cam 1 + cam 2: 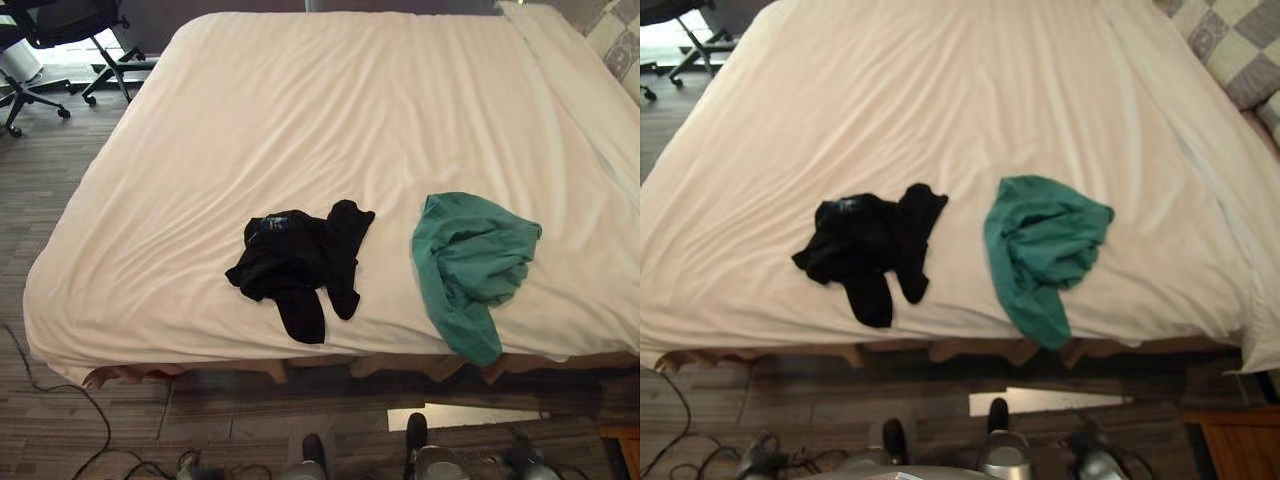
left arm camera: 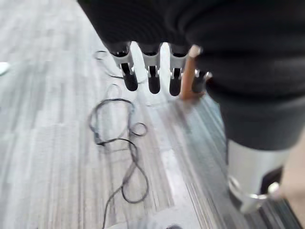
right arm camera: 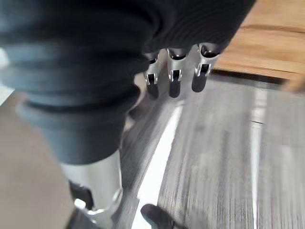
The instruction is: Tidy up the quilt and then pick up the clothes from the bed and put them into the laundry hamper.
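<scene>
A cream quilt [image 1: 330, 130] lies spread flat over the bed, with light wrinkles. Near the bed's front edge lies a crumpled black garment [image 1: 295, 260]. To its right a green garment [image 1: 470, 260] hangs partly over the edge. My left hand [image 2: 153, 78] hangs low over the grey floor, fingers straight and holding nothing. My right hand [image 3: 174, 81] likewise hangs down beside a wooden surface, fingers straight and empty. Both hands are well short of the bed and the clothes.
Black office chairs [image 1: 60, 30] stand on the floor at the far left of the bed. A checked pillow [image 1: 1230, 40] lies at the bed's far right corner. A brown wooden piece [image 1: 1240, 445] sits on the floor at the lower right.
</scene>
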